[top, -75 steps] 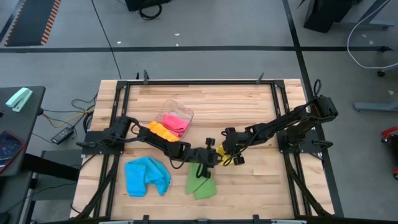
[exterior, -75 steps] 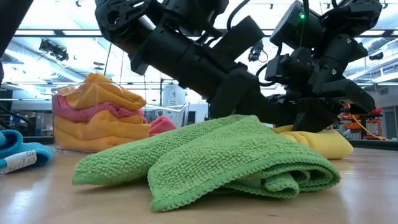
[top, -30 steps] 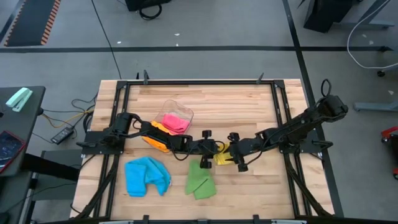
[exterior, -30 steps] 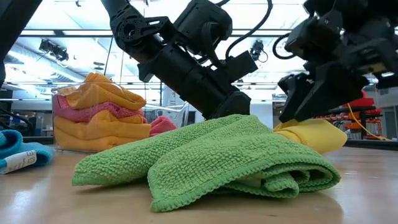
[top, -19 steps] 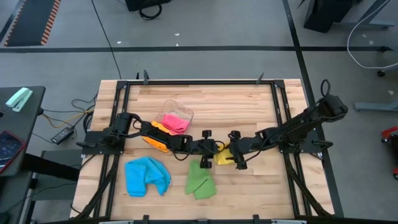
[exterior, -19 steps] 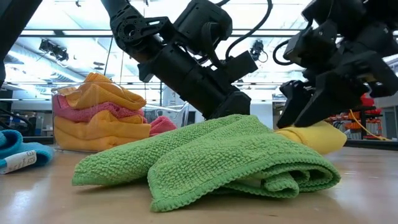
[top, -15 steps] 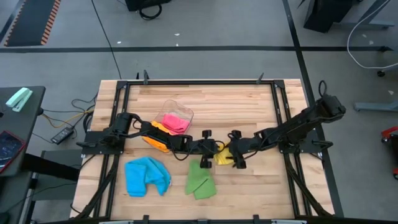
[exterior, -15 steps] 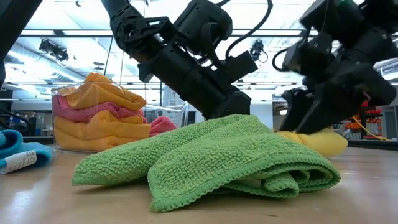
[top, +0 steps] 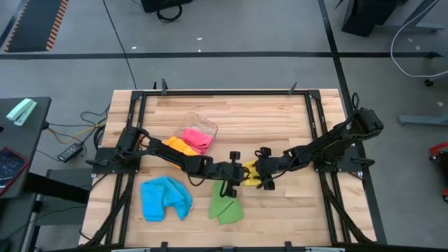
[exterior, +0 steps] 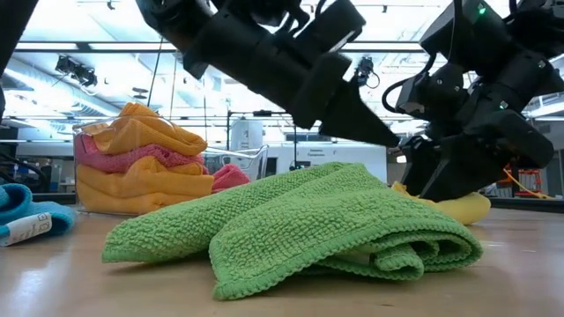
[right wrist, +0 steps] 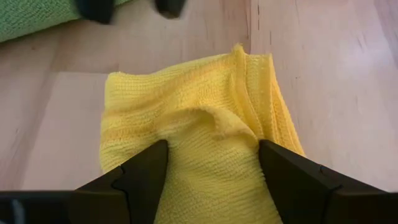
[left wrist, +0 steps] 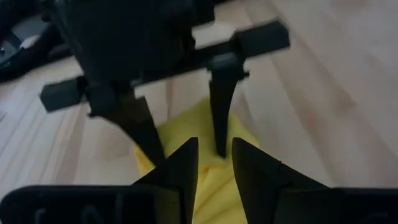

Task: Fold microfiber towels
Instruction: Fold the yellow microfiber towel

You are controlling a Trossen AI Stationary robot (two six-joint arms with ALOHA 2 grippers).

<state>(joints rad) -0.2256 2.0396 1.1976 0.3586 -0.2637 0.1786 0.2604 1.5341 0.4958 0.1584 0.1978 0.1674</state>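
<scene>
Nearest the table's front edge lie the green towel (top: 225,205) and the blue towel (top: 166,198). Mid-table, the yellow towel (right wrist: 193,130) is being folded: the right gripper (right wrist: 211,163) straddles it, fingers wide apart; the left gripper (left wrist: 213,163), fingers nearly together, hovers over it, seemingly grasping nothing. Next, pinch an edge.

We see from above the left gripper (top: 233,172) and the right gripper (top: 262,170) meeting at the yellow towel (top: 250,176) in the table (top: 280,119) middle; the green towel (top: 225,206) and blue towel (top: 164,199) lie nearer the front edge
</scene>
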